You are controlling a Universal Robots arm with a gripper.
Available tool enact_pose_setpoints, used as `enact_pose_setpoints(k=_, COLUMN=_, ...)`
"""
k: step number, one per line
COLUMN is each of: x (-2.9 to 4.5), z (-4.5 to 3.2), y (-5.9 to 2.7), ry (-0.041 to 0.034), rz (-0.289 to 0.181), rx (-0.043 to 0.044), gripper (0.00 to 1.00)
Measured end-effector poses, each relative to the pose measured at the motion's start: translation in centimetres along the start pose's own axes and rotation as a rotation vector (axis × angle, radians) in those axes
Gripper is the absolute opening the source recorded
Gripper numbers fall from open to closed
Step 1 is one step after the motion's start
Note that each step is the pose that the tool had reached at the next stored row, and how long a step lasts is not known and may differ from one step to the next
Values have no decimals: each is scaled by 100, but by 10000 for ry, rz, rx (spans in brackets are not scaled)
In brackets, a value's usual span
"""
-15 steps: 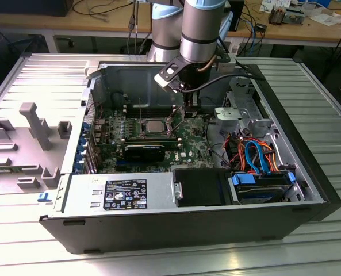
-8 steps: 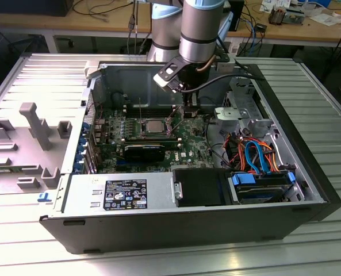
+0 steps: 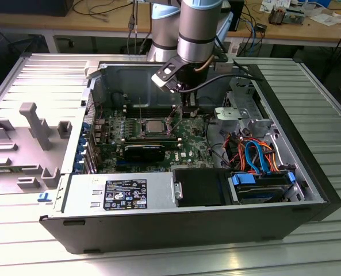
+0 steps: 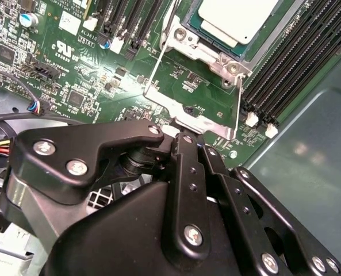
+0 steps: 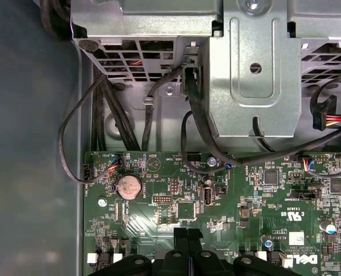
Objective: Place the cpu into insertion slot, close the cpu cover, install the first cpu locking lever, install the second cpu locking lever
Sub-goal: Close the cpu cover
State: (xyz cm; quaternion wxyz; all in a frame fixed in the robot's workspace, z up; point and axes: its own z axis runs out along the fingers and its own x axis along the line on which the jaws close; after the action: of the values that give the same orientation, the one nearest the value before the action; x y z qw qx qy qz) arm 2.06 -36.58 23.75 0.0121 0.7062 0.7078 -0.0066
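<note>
Just ahead of the claw (image 4: pixel 180 135), entry one: the cpu cover (image 4: pixel 193 112), swung open, its free edge touching the tips. Claw state: clenched. It does not pinch that edge, at most it presses it. Entry two: the cpu (image 4: pixel 233 17), seated in the insertion slot (image 4: pixel 207 52), straight beyond the cover's hinged end, away from the claw.

The arm (image 3: pixel 199 29) points straight down, gripper (image 5: pixel 187 234) fingers pressed together.
</note>
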Motion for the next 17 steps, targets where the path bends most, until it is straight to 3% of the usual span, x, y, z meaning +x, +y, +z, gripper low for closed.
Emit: enact_pose_setpoints(k=17, x=0, z=1, y=-53, ry=0, rz=0, rx=0, gripper=11)
